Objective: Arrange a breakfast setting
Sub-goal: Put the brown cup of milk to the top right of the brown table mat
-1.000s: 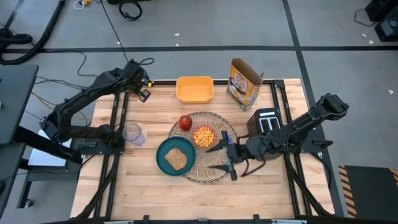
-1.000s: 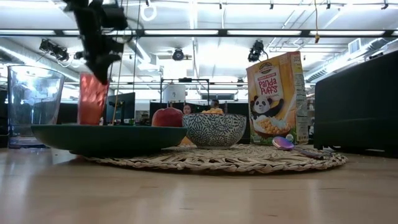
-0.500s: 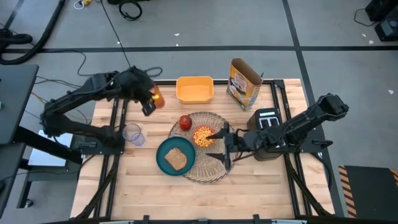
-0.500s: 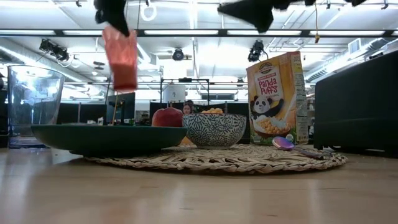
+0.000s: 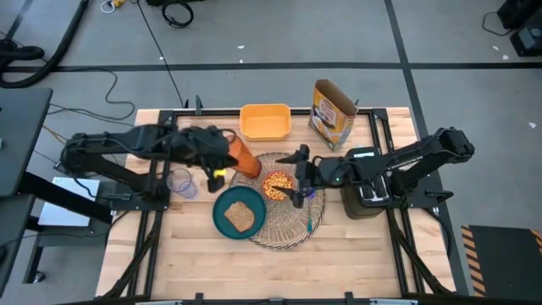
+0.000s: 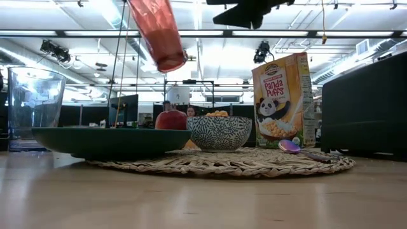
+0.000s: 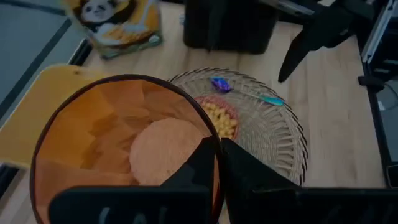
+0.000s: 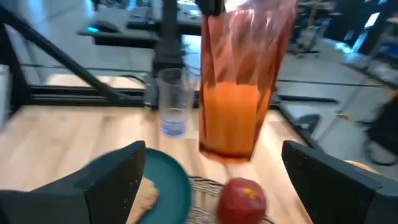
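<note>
Left gripper (image 7: 214, 163) pinches the orange cup (image 5: 242, 157) rim above the apple (image 8: 244, 198); right gripper (image 5: 298, 175) gapes empty—collision could spill it.

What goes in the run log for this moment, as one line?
left gripper: shut on orange translucent cup, aloft over red apple | right gripper: open, above patterned cereal bowl | cup not yet placed

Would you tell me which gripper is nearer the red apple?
Left. The left gripper, holding the orange cup, is beside the red apple; the open right gripper hovers over the bowl.
</note>
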